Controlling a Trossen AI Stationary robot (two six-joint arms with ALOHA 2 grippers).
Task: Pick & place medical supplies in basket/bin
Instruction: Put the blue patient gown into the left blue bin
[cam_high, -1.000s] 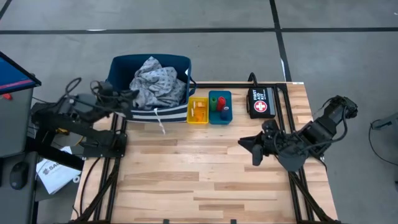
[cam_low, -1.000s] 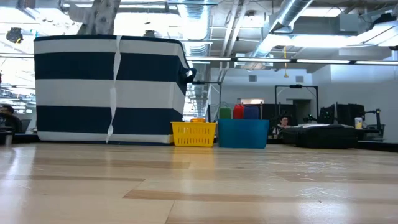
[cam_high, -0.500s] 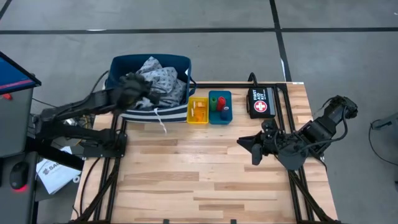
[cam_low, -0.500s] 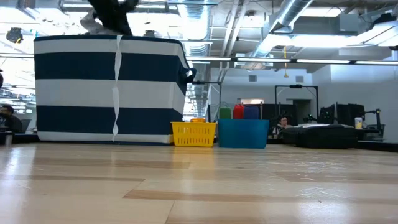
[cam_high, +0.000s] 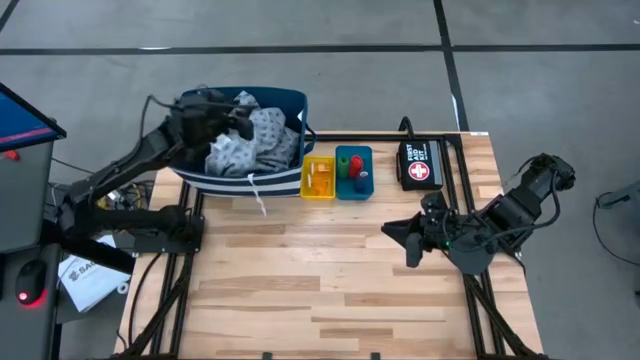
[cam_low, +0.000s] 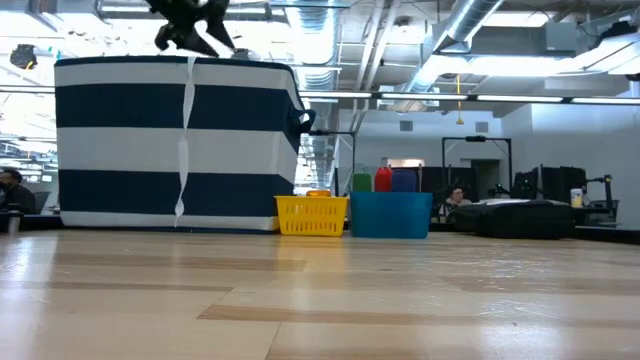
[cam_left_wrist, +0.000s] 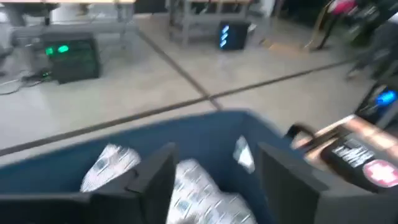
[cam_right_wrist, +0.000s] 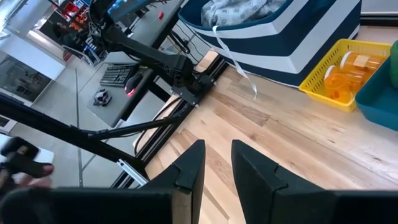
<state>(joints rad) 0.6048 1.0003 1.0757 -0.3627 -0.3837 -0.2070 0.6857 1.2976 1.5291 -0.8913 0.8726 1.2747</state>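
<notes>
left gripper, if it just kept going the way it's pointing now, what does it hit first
Most likely the grey-blue dotted gown cloth heaped in the navy striped basket. The left gripper hangs over the basket with its fingers apart and the cloth right between them. Depth is unclear, so the basket's far wall could come first.

You have two black arms. Your left arm (cam_high: 130, 165) is long and thin, with black cables running along it. Your right arm (cam_high: 500, 215) is thicker, with round joints. Each arm ends in two flat black fingers (cam_right_wrist: 189, 171). Both arms stand on black metal frames.
</notes>
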